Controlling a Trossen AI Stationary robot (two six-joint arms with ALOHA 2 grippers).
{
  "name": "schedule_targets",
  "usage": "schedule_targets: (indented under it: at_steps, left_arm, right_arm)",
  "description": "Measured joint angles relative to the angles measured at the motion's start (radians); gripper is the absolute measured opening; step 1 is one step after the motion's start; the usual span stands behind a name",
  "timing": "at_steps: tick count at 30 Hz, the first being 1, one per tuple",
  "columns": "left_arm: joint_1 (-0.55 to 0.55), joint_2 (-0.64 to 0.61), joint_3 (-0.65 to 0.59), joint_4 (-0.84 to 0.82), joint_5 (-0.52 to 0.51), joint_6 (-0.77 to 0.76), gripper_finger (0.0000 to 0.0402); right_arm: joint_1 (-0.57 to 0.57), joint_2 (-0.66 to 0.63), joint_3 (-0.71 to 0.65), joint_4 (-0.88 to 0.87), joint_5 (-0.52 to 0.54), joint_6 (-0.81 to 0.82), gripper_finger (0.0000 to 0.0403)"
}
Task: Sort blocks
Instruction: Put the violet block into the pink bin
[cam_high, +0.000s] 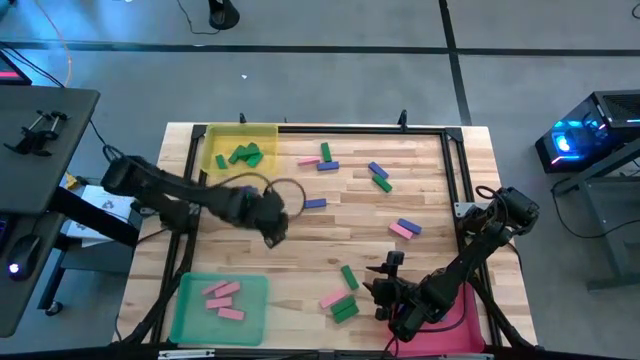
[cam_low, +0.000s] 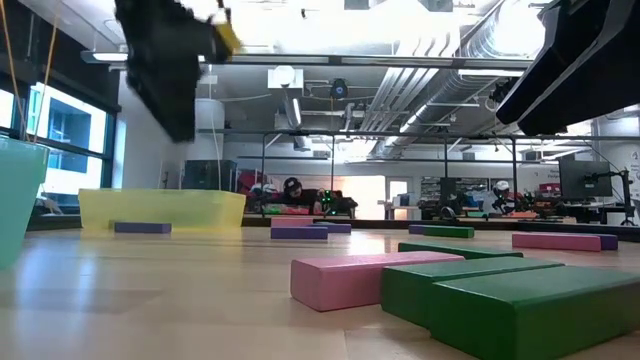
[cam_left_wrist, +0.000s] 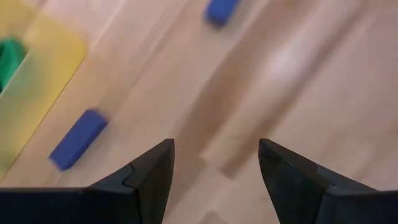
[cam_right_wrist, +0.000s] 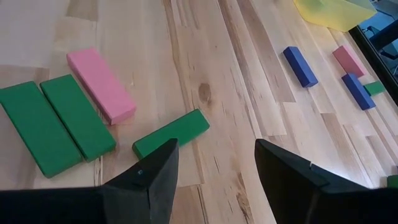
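While both arms hang empty over the bench (cam_high: 420, 190), the risks lie mostly in how crowded the near edge is. The right gripper (cam_high: 385, 285) sits near the front, fingers spread with nothing between them, just beside a tight cluster: two green blocks (cam_right_wrist: 56, 124) lying side by side and touching, a pink block (cam_right_wrist: 101, 84) against them, and a third green block (cam_right_wrist: 171, 132) angled just ahead of the fingers. A descent onto any one of these could nudge its neighbour, or close on two of the green pair at once (they leave no gap for a fingertip). The pink-red tray (cam_high: 455, 330) lies under that arm at the near right, partly hidden, so a careless swing could clip its rim.

At the near left the green tray (cam_high: 190, 300) holds pink blocks (cam_high: 222, 298), while the yellow tray (cam_high: 215, 140) at the far left holds green ones (cam_high: 245, 155); tray colour does not match contents, so a block dropped by colour match would land in the wrong place.

Farther in, the left gripper (cam_high: 272, 225) hovers mid-bench with fingers spread and empty, a purple-blue block (cam_left_wrist: 78, 138) near the yellow tray's edge below it. Grabbing it at an angle could push it against the tray. Loose blocks (cam_high: 380, 175) scattered toward the far right remain unsorted.
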Motion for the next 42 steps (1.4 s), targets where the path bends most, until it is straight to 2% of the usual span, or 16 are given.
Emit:
schedule_targets:
  at_steps: [3, 9, 18, 27, 32, 34, 38, 42]
  left_arm:
    - [0.094, 0.000, -0.073, -0.006, 0.041, 0.019, 0.0217]
    - [0.213, 0.001, -0.221, 0.014, 0.018, -0.025, 0.0217]
    - [0.336, 0.001, -0.360, 0.240, -0.056, -0.010, 0.0217]
    - [0.444, -0.001, -0.424, 0.418, 0.014, 0.056, 0.0217]
    - [0.432, -0.002, -0.425, 0.430, 0.039, 0.056, 0.0217]
    - [0.402, -0.002, -0.413, 0.450, 0.083, 0.037, 0.0217]
    - [0.305, 0.002, -0.377, 0.534, 0.209, 0.012, 0.0217]
    - [0.196, 0.002, -0.326, 0.670, 0.247, 0.085, 0.0217]
  right_arm:
    - [0.000, 0.000, 0.000, 0.004, 0.000, 0.000, 0.0196]
    - [0.000, 0.000, 0.000, 0.006, 0.000, 0.000, 0.0196]
    - [-0.006, 0.000, 0.000, 0.007, 0.000, 0.000, 0.0196]
    - [-0.006, 0.000, 0.000, 0.010, 0.000, 0.000, 0.0196]
    - [-0.006, 0.000, 0.000, 0.010, 0.000, 0.000, 0.0196]
    - [-0.006, 0.000, 0.000, 0.009, 0.000, 0.000, 0.0196]
    - [-0.006, 0.000, 0.000, 0.008, 0.000, 0.000, 0.0196]
    - [-0.006, 0.000, 0.000, 0.008, 0.000, 0.000, 0.0196]
